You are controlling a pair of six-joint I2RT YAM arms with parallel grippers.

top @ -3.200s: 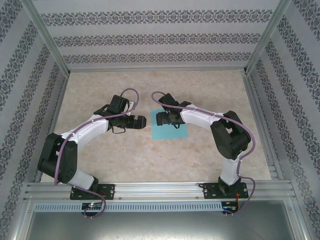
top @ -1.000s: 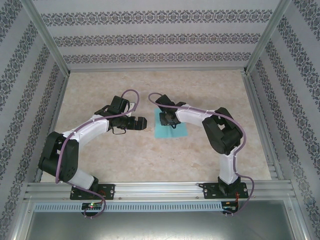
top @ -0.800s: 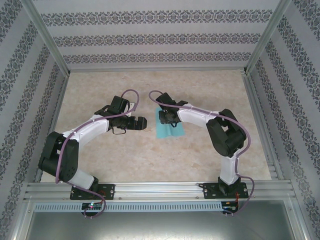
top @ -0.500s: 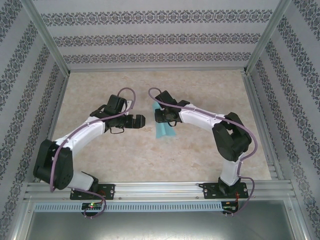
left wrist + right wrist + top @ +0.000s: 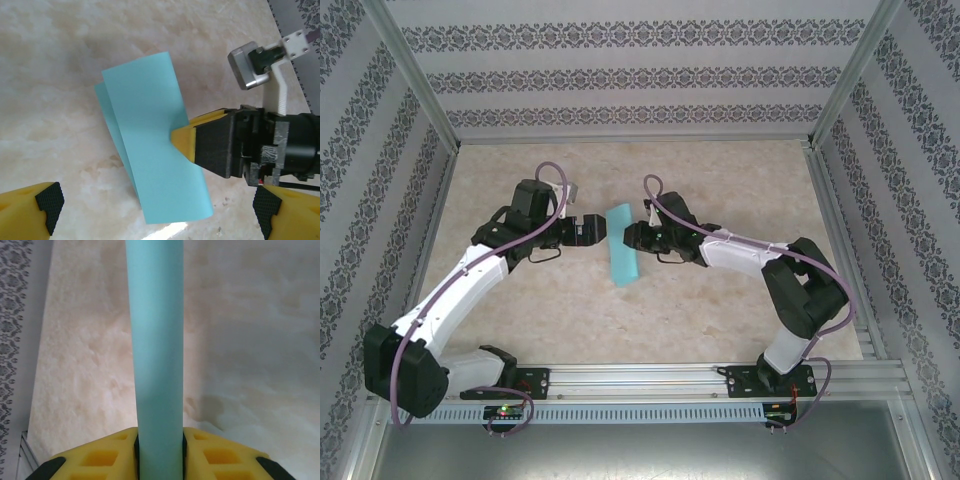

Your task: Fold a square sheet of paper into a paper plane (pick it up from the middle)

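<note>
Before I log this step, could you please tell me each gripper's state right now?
Left gripper: open, empty.
Right gripper: closed, pinching the thin teal-blue paper sheet, which is bent double.

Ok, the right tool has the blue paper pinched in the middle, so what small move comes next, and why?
Probably open the right tool and let go of the paper. The right tool pinches it at the middle, bent double into a loose fold with two layers splayed apart, and the left tool's jaws stand wide, facing it but not touching.
</note>
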